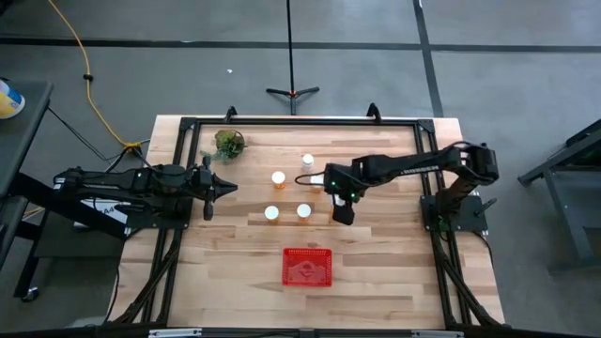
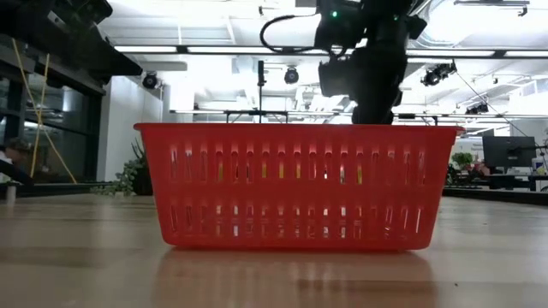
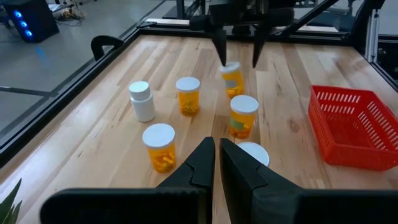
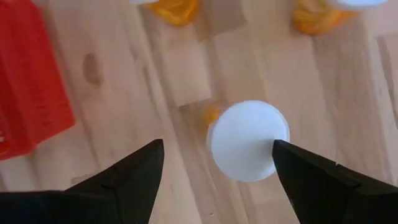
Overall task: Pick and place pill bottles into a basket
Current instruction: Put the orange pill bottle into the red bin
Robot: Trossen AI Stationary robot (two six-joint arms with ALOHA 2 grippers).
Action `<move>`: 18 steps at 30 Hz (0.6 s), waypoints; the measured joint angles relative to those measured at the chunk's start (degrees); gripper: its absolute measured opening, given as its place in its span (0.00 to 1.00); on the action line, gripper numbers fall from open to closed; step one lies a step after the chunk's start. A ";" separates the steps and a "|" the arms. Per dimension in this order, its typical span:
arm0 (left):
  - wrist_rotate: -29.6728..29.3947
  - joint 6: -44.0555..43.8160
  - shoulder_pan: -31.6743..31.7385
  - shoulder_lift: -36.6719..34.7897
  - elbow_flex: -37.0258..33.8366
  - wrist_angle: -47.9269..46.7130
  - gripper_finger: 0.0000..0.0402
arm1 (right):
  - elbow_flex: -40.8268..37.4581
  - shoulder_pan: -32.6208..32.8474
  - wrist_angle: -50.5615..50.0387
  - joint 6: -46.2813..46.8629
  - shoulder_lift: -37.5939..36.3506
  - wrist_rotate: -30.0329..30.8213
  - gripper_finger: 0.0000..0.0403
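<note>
We find the right gripper (image 4: 217, 163) with its two fingers (image 4: 134, 171) spread apart, hanging straight over one orange bottle (image 4: 247, 140); nothing is held. The white cap faces up at the camera, lying between the fingers but nearer one of them, so we judge the bottle upright with its long axis vertical, in line for a descent from above. In the left wrist view the same bottle (image 3: 232, 77) stands just below the fingertips, apparently not touched yet. Outward from there, four more orange bottles and a whitish bottle (image 3: 142, 101) stand on the table (image 1: 394, 272), near one another but apart; the closest neighbour (image 3: 242, 116) leaves, in our judgement, enough gap for the fingers to close without a knock. The red basket (image 1: 308, 266) sits nearer the table's front edge, well apart from the group, with bare wood between, so the carry looks unobstructed. We can tell the basket holds nothing. The left gripper (image 1: 228, 185) waits with fingers pressed together, empty, near the small plant (image 1: 228, 144); the right arm is clearly nearer the bottle.
</note>
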 joint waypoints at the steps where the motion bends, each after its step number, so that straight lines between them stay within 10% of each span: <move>1: 0.00 0.00 0.01 0.00 0.00 -0.02 0.15 | -0.02 -0.35 -0.02 0.33 0.08 -0.18 0.73; 18: 0.00 0.00 0.02 0.00 -0.02 -2.56 0.15 | 1.57 0.50 -0.99 2.99 0.08 -1.73 0.73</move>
